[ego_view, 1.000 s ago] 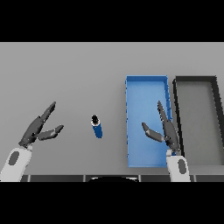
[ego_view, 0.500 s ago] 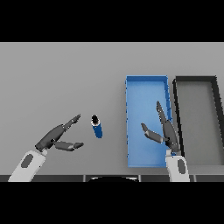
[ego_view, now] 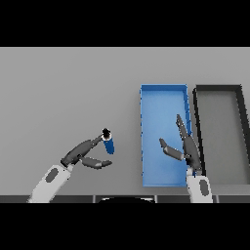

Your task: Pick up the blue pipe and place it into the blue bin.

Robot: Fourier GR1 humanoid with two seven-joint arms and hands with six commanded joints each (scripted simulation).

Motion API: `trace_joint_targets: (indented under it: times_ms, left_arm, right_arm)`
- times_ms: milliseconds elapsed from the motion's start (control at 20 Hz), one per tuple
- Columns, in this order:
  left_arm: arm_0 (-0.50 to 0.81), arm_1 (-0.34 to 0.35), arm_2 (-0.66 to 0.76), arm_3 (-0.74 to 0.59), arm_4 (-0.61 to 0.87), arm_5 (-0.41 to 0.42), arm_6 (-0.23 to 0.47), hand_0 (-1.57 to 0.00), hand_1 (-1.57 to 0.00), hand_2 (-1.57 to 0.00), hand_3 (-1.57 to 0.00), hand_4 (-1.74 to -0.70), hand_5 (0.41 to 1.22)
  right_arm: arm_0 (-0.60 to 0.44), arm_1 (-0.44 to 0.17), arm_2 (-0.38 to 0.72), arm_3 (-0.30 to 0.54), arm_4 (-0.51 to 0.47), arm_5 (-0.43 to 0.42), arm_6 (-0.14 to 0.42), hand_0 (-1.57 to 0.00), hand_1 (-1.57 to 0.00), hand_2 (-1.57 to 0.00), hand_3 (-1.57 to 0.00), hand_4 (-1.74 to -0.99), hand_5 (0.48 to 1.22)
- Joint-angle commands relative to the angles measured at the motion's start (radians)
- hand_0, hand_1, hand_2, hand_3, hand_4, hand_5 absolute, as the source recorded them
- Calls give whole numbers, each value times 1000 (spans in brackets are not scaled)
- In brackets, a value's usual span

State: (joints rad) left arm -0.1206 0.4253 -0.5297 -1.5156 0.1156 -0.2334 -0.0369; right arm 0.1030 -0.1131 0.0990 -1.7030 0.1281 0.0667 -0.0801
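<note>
With its straight, spread fingers just touching the short blue cylindrical pipe (ego_view: 108, 143), the left hand (ego_view: 80, 154) should wrap thumb and fingers around its middle before lifting toward the shallow blue rectangular bin (ego_view: 164, 95), while the right hand (ego_view: 188, 149) hangs relaxed and released over that bin.

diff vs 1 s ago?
The left hand swung right toward the blue pipe; its fingers now reach the pipe's top end, thumb below, not closed round it. The pipe has not moved. The right hand stays open over the blue bin; the black bin is unchanged.

A bare sorting bench: plain grey table (ego_view: 58, 88), blue bin (ego_view: 163, 93), black bin (ego_view: 219, 89).
</note>
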Motion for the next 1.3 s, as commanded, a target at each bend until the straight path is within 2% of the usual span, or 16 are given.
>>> trace_joint_targets:
  times_ms: [0, 150, 250, 400, 450, 500, 550, 650, 750, 800, 850, 1000, 1150, 1250]
  left_arm:
    - [-25, -24, 1, 28, 9, -8, 5, 1, 1, 1, 1, -1118, 450]
    - [-78, -79, -15, 98, -27, 3, 0, 1, 1, 1, 1, -1095, 441]
    - [-89, -99, -19, 119, -52, 19, -47, 1, 1, 1, 1, -1075, 445]
    - [-101, -147, -15, 158, -21, 4, -73, 1, 1, -19, -18, -1109, 507]
    - [-114, -157, -2, 177, -5, -2, -78, 1, -33, -114, -96, -1141, 550]
    - [-122, -185, 9, 198, 15, 3, -71, -17, -160, -290, -255, -1208, 607]
    - [-116, -210, 12, 209, 36, 0, -72, -187, -348, -481, -519, -1253, 730]
    - [-119, -228, 27, 217, 45, 23, -78, -668, -788, -873, -875, -1419, 906]
    - [-98, -242, 19, 204, 39, 32, -101, -993, -1070, -1124, -1102, -1532, 1020]
    - [-100, -249, 15, 199, 33, 42, -95, -1109, -1170, -1214, -1162, -1572, 1060]
    - [-92, -240, 3, 196, 11, 55, -129, -1201, -1250, -1285, -1215, -1604, 1092]
    - [-84, -243, -16, 178, -18, 83, -155, -1382, -1407, -1425, -1340, -1666, 1155]
    - [-84, -249, -17, 125, -4, 88, -182, -1474, -1487, -1496, -1403, -1699, 1187]
    - [-91, -253, -24, 64, 7, 88, -173, -1509, -1517, -1523, -1426, -1710, 1199]
  right_arm:
    - [15, 5, 9, -4, 6, 2, -17, 1, 1, 1, 1, -1273, 607]
    - [6, -1, 0, -10, 0, 1, 1, 1, 1, 1, 1, -1266, 598]
    - [16, 0, 2, -16, 4, -2, -4, 1, 1, 1, 1, -1267, 598]
    - [9, -8, -8, -2, -5, 5, -5, 1, 1, 1, 1, -1267, 600]
    - [-2, -4, -8, 6, -4, 0, 6, 1, 1, 1, 1, -1266, 601]
    - [1, 1, -5, 9, 0, -1, -3, 1, 1, 1, 1, -1261, 600]
    - [4, 1, -6, 8, -1, 0, -13, 1, 1, 1, 1, -1260, 600]
    - [6, 3, -2, 2, 5, -4, -13, 1, 1, 1, 1, -1259, 605]
    - [-5, 0, -8, 6, -7, 1, -9, 1, 1, 1, 1, -1262, 611]
    - [-4, 2, -1, 0, -3, 3, -7, 1, 1, 1, 1, -1259, 614]
    - [-3, 8, 3, 9, 5, -2, -5, 1, 1, 1, 1, -1260, 614]
    - [-2, -1, -3, 12, 1, 3, -12, 1, 1, 1, 1, -1252, 619]
    - [-9, -4, 0, 11, 13, -2, -6, 1, 1, 1, 1, -1244, 623]
    - [3, -4, 2, 1, 13, -1, -12, 1, 1, 1, 1, -1249, 629]
